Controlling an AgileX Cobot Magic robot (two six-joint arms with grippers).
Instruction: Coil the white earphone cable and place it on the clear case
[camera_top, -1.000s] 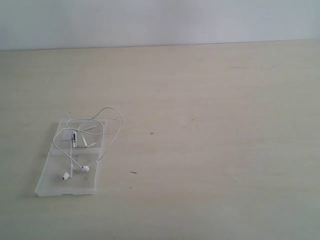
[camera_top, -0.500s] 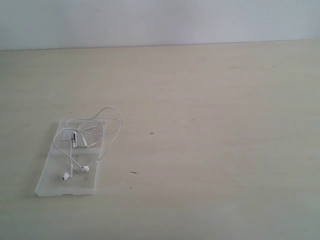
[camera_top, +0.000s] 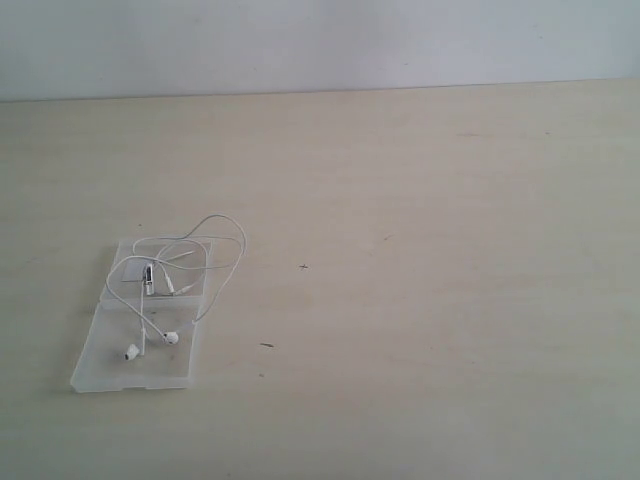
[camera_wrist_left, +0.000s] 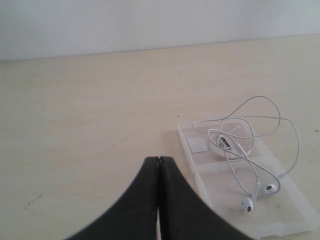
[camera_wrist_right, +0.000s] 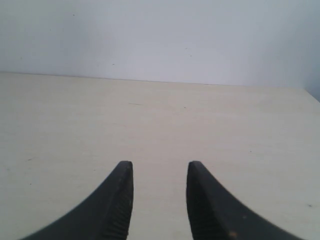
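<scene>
Exterior view shows the pale wooden table (camera_top: 420, 300) filling nearly the whole scene, with neither arm reaching into it; everything of the task sits in a small cluster toward the left side. The wrist views show the two tools. The left gripper (camera_wrist_left: 158, 161) has its dark fingers pressed together with nothing between them, and it hangs just beside the cluster, off the case's labelled half. The right gripper (camera_wrist_right: 160, 167) stands spread over bare table, also holding nothing and well apart from the work. Next in size is the clear case (camera_top: 110, 368), opened flat so that its two hinged halves lie side by side and make a shallow platform. That is probably why it serves as the resting place. On it lies the white earphone cable (camera_top: 172, 262), gathered in a few loose loops rather than a tight coil. Most of the wire rests on the half farther from the exterior camera, while one wide loop hangs over the case's edge onto the table. Since neither gripper pinches anything and the wire sits mostly on the plastic, I judge the placing to be essentially done, though the overhanging loop leaves the coil untidy. The two earbuds (camera_wrist_left: 247, 204) lie in the nearer half, close together. The inline remote (camera_wrist_left: 225, 142) rests in the farther half, just beside the small white label (camera_wrist_left: 197, 145). I cannot tell where the plug end is.
</scene>
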